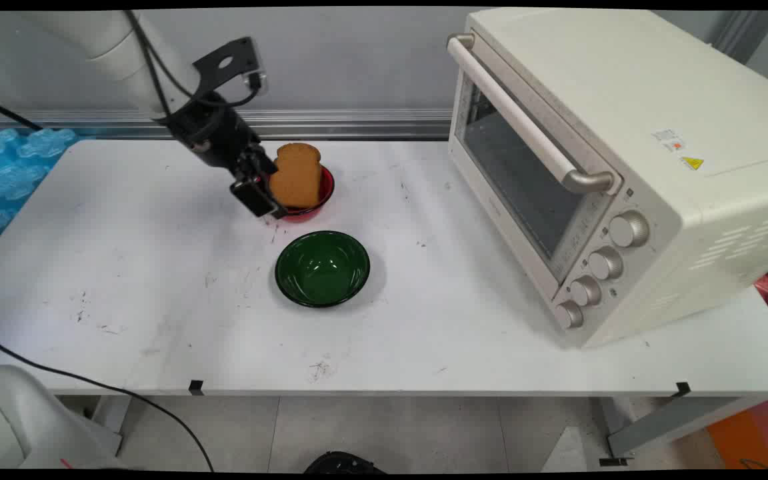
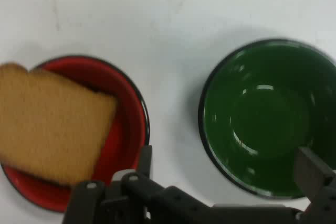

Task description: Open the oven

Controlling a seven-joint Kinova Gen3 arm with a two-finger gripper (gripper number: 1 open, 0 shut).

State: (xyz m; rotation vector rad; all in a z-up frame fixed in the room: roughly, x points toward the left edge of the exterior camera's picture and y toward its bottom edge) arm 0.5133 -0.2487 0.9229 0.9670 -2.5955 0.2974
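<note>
Hovering gripper (image 1: 259, 193) beside toast (image 1: 296, 175), red bowl (image 1: 325, 193)

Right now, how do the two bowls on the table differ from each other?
The red bowl holds a slice of toast leaning up in it; the green bowl holds nothing. The red bowl sits farther back, right beside the gripper, while the green bowl sits nearer the table's front edge. The green bowl looks a little larger. Both are round, glossy and dark-rimmed, standing upright on the white table, close together but apart.
</note>
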